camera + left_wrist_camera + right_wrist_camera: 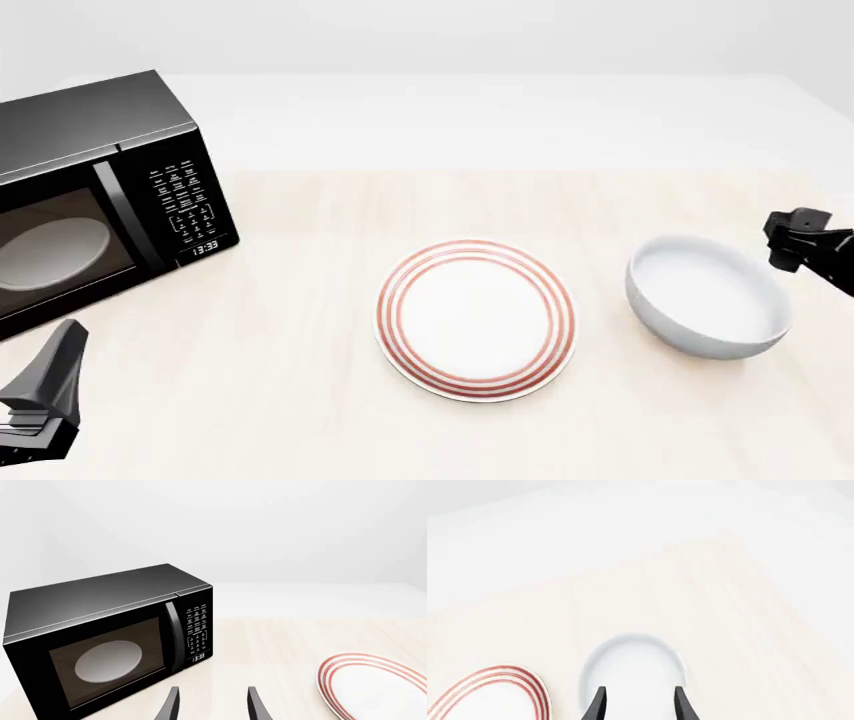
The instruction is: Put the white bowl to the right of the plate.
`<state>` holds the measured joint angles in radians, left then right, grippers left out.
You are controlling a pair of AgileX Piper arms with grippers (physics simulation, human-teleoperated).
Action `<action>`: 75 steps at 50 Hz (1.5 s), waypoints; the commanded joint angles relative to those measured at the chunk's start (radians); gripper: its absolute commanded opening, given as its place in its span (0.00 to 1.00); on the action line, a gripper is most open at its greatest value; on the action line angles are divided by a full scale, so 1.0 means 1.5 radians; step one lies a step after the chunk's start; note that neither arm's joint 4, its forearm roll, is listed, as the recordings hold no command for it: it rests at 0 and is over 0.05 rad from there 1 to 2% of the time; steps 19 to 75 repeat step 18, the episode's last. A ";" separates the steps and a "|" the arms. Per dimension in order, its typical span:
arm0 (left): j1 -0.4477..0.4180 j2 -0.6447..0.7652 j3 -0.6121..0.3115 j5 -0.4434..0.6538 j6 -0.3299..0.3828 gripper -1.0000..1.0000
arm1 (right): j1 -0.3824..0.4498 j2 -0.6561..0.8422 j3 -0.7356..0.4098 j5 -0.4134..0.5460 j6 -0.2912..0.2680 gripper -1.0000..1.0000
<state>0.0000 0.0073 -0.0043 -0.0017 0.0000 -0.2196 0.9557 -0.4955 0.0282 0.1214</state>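
— Where do we find the white bowl?

— We see it standing upright on the pale wooden tabletop, just to the right of the plate in the front view, with a narrow strip of bare wood between the two. Nothing is inside it that we can make out.

— And the plate itself?

— It lies flat near the middle of the tabletop, red rings around its rim. We also catch its edge in both wrist views.

— What about our right tool?

— In the right wrist view its two dark fingers are spread apart with nothing between them, poised above the bowl's near side; we cannot tell whether they touch the rim. From the front we see only a dark part of that arm at the right edge, just beside the bowl's far right rim.

— And the left tool?

— Its fingers are likewise parted and empty, seen in the left wrist view over bare wood. In the front view it sits at the lower left corner, well apart from the plate.

— Anything else with us?

— A black microwave at the far left, door shut, a pale oval turntable showing through the glass and its clock lit.
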 commanded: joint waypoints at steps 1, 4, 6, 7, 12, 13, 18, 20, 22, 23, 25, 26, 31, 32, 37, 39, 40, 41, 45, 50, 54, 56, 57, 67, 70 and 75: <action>0.000 0.000 0.000 0.000 0.000 1.00 | 0.085 -0.167 -0.046 0.142 -0.014 1.00; 0.000 0.000 0.000 0.000 0.000 1.00 | 0.126 -0.207 -0.055 0.167 -0.028 1.00; 0.000 0.000 0.000 0.000 0.000 1.00 | 0.140 -0.230 -0.058 0.175 -0.025 1.00; 0.000 0.000 0.000 0.000 0.000 1.00 | 0.146 -0.245 -0.058 0.179 -0.029 1.00; 0.000 0.000 0.000 0.000 0.000 1.00 | 0.194 -0.305 -0.002 0.145 -0.074 1.00; 0.000 0.000 0.000 0.000 0.000 1.00 | 0.196 -0.324 0.013 0.134 -0.088 1.00; 0.000 0.000 0.000 0.000 0.000 1.00 | 0.189 -0.382 0.129 0.037 -0.068 1.00; 0.000 0.000 0.000 0.000 0.000 1.00 | 0.189 -0.382 0.129 0.037 -0.068 1.00; 0.000 0.000 0.000 0.000 0.000 1.00 | 0.189 -0.382 0.129 0.037 -0.068 1.00; 0.000 0.000 0.000 0.000 0.000 1.00 | 0.189 -0.382 0.129 0.037 -0.068 1.00; 0.000 0.000 0.000 0.000 0.000 1.00 | 0.189 -0.382 0.129 0.037 -0.068 1.00; 0.000 0.000 0.000 0.000 0.000 1.00 | 0.189 -0.382 0.129 0.037 -0.068 1.00; 0.000 0.000 0.000 0.000 0.000 1.00 | 0.189 -0.382 0.129 0.037 -0.068 1.00; 0.000 0.000 0.000 0.000 0.000 1.00 | 0.189 -0.382 0.129 0.037 -0.068 1.00; 0.000 0.000 0.000 0.000 0.000 1.00 | 0.189 -0.382 0.129 0.037 -0.068 1.00; 0.000 0.000 0.000 0.000 0.000 1.00 | 0.189 -0.382 0.129 0.037 -0.068 1.00; 0.000 0.000 0.000 0.000 0.000 1.00 | 0.189 -0.382 0.129 0.037 -0.068 1.00; 0.000 0.000 0.000 0.000 0.000 1.00 | 0.189 -0.382 0.129 0.037 -0.068 1.00; 0.000 0.000 0.000 0.000 0.000 1.00 | 0.189 -0.382 0.129 0.037 -0.068 1.00; 0.000 0.000 0.000 0.000 0.000 1.00 | 0.189 -0.382 0.129 0.037 -0.068 1.00; 0.000 0.000 0.000 0.000 0.000 1.00 | 0.189 -0.382 0.129 0.037 -0.068 1.00; 0.000 0.000 0.000 0.000 0.000 1.00 | 0.189 -0.382 0.129 0.037 -0.068 1.00; 0.000 0.000 0.000 0.000 0.000 1.00 | 0.189 -0.382 0.129 0.037 -0.068 1.00; 0.000 0.000 0.000 0.000 0.000 1.00 | 0.189 -0.382 0.129 0.037 -0.068 1.00; 0.000 0.000 0.000 0.000 0.000 1.00 | 0.189 -0.382 0.129 0.037 -0.068 1.00; 0.000 0.000 0.000 0.000 0.000 1.00 | 0.189 -0.382 0.129 0.037 -0.068 1.00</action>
